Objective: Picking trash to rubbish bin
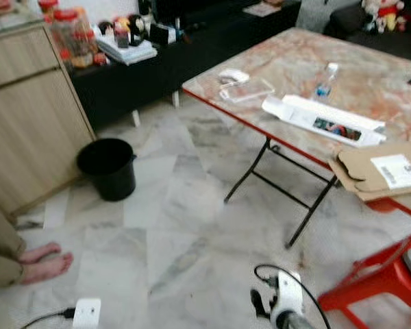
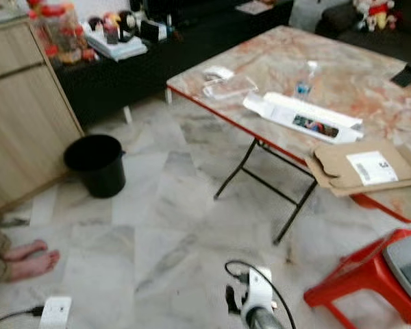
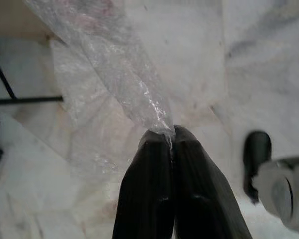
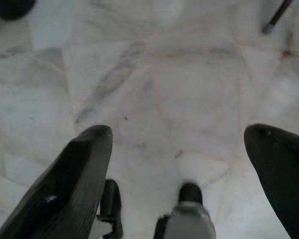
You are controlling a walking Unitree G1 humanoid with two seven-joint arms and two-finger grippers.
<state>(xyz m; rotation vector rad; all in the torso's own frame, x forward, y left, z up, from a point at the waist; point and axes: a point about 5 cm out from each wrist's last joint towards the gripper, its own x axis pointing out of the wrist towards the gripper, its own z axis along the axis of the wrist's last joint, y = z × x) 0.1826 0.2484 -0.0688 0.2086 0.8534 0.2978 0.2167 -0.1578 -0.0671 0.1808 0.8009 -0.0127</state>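
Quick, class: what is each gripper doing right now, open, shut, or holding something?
Left gripper: shut on a clear plastic wrapper.
Right gripper: open, fingers wide apart over the floor, holding nothing.

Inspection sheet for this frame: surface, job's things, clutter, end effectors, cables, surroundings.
Surface: marble-tiled floor; folding table with a marbled top and red edge.
Job's things: black rubbish bin on the floor by the wooden cabinet; clear plastic wrap pinched in the left end effector.
Clutter: on the table, a water bottle, a long white box, a flattened cardboard mailer and a clear packet.
End effectors: left end effector shut on the wrap; right end effector open above the floor.
Cables: black cord into a white wrist-camera housing on the robot's arm.
Surroundings: a person's bare feet; red stool.
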